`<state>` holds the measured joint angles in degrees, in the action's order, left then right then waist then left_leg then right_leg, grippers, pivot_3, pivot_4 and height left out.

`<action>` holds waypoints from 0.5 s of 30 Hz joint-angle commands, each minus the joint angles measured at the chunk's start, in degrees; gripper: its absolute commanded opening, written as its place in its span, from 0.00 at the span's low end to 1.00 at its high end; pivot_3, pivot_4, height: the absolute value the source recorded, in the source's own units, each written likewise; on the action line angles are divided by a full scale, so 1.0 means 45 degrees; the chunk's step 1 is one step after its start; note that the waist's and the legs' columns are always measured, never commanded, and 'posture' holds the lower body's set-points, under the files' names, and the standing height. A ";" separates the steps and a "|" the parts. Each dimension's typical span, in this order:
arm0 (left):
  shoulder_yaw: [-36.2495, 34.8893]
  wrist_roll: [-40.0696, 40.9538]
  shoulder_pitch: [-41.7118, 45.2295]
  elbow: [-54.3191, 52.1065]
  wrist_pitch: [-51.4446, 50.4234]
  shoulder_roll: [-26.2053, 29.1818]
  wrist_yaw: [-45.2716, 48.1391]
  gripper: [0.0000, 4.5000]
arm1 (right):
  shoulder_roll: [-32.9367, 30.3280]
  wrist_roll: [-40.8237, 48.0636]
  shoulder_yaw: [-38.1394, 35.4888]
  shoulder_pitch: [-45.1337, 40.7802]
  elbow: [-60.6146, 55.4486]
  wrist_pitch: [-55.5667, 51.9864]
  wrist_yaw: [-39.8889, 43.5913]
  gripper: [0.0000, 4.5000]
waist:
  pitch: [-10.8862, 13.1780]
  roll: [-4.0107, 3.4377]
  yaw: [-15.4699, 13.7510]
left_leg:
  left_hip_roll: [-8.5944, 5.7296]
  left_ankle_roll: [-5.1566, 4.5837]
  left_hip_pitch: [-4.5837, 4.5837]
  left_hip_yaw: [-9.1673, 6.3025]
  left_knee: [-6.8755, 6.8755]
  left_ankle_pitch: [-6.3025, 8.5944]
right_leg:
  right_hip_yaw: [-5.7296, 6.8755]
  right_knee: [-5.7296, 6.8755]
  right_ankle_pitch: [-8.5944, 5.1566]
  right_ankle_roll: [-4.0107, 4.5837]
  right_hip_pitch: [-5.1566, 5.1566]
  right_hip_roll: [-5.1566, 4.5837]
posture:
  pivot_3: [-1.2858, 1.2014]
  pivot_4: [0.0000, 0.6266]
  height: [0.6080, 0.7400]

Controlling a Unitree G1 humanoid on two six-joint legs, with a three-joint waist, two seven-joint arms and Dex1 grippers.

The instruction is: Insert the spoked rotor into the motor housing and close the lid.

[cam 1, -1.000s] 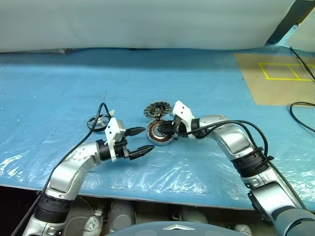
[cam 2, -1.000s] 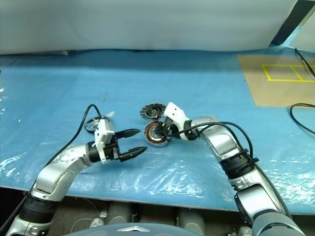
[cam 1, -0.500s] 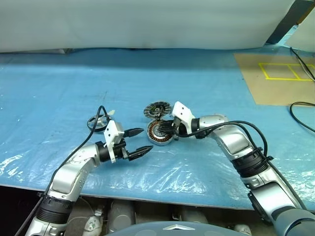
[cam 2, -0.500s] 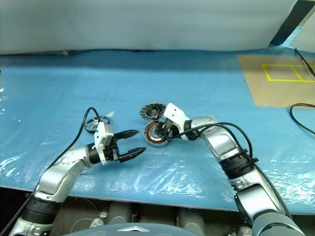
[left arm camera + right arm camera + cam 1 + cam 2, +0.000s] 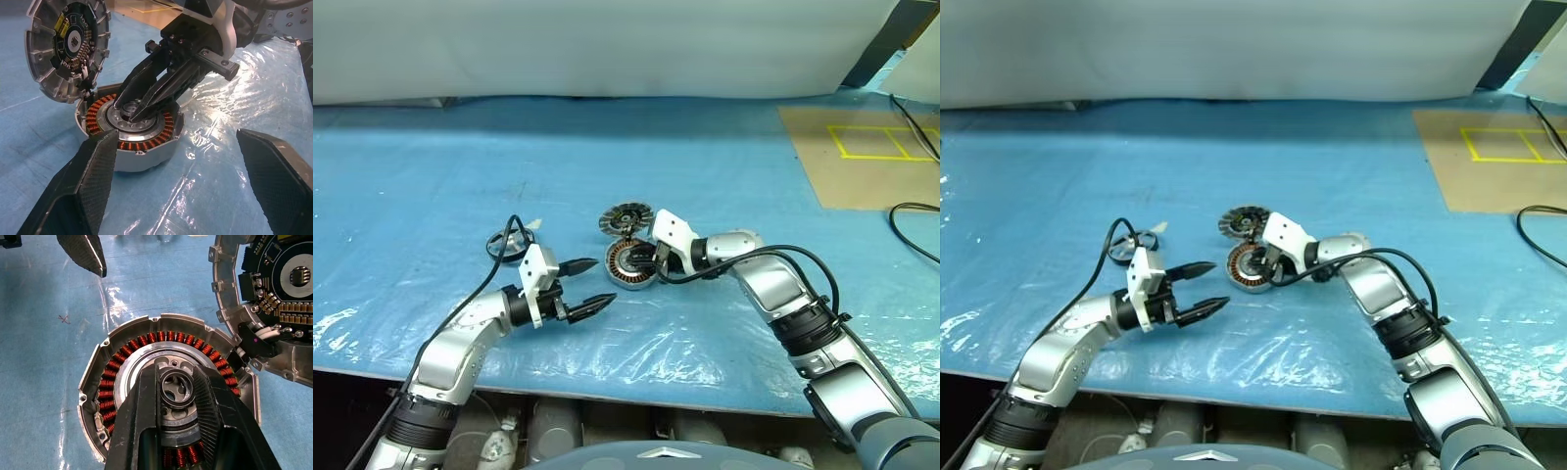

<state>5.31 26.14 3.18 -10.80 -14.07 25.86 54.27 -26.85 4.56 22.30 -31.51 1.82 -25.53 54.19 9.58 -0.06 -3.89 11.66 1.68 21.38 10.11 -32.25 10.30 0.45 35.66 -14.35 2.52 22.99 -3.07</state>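
Observation:
The motor housing [image 5: 621, 267], a silver cup with copper windings [image 5: 122, 367], lies on the blue sheet. My right gripper [image 5: 177, 383] reaches into it from the right, its fingers [image 5: 161, 90] shut on the small ring of the grey hub. The lid [image 5: 625, 216] leans tilted against the housing's far rim, its finned, circuit-board face [image 5: 68, 39] showing. My left gripper [image 5: 603, 281] hovers open just left of the housing, with nothing between its fingers [image 5: 93, 171]. The spoked rotor [image 5: 502, 244] lies flat further left, partly behind the left arm's cable.
A brown board with yellow tape squares [image 5: 867, 147] lies at the back right, with black cables [image 5: 913, 211] along the right edge. A white wall [image 5: 607, 49] closes the back. Crinkled clear film [image 5: 636, 343] covers the sheet near the table's front edge.
My right gripper has rolled a little about its own axis while staying on the hub. The left gripper, housing, lid and rotor have kept their places.

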 commanded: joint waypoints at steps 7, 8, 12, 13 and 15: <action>0.0008 -0.0066 -0.0016 -0.0116 0.0170 0.0015 0.0121 0.90 | 0.0188 -0.0268 0.0079 -0.0136 0.0049 0.0106 0.0257 0.13 | 0.0000 0.0000 0.0000 | 0.0000 -0.0001 -0.0001 0.0000 -0.0004 0.0000 | 0.0000 0.0005 0.0000 0.0000 -0.0001 0.0000 | 0.52 0.24 1.00; 0.0002 -0.0077 -0.0026 -0.0095 0.0188 0.0015 0.0137 0.90 | 0.0224 -0.0283 0.0085 -0.0148 0.0070 0.0086 0.0253 0.13 | 0.0000 0.0001 0.0001 | 0.0000 -0.0001 -0.0002 0.0000 -0.0004 0.0000 | 0.0000 0.0005 0.0000 0.0000 -0.0001 0.0000 | 0.52 0.24 1.00; -0.0031 -0.0154 -0.0069 0.0073 0.0322 0.0020 0.0209 0.90 | 0.0327 -0.0398 0.0145 -0.0165 0.0183 0.0050 0.0219 0.13 | -0.0001 0.0001 0.0004 | 0.0000 -0.0001 -0.0005 0.0000 -0.0005 0.0000 | -0.0001 0.0007 0.0000 0.0001 -0.0002 0.0000 | 0.52 0.24 1.00; -0.0031 -0.0184 -0.0076 0.0114 0.0369 0.0025 0.0223 0.90 | 0.0347 -0.0445 0.0173 -0.0159 0.0210 0.0052 0.0207 0.13 | -0.0001 0.0002 0.0006 | 0.0000 -0.0001 -0.0006 0.0000 -0.0005 0.0000 | -0.0001 0.0007 0.0000 0.0001 -0.0003 0.0000 | 0.52 0.24 1.00; -0.0044 -0.0197 -0.0082 0.0168 0.0415 0.0024 0.0245 0.90 | 0.0358 -0.0541 0.0200 -0.0148 0.0248 0.0098 0.0219 0.13 | -0.0001 0.0002 0.0006 | 0.0000 -0.0001 -0.0006 0.0000 -0.0005 0.0000 | -0.0002 0.0007 0.0000 0.0001 -0.0003 0.0000 | 0.52 0.24 1.00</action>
<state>5.35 25.19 3.13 -9.53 -13.50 25.87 54.75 -25.38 2.50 22.29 -32.19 2.73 -25.43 54.87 9.57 -0.05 -3.86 11.66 1.68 21.35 10.11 -32.27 10.30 0.44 35.69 -14.35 2.52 22.98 -3.07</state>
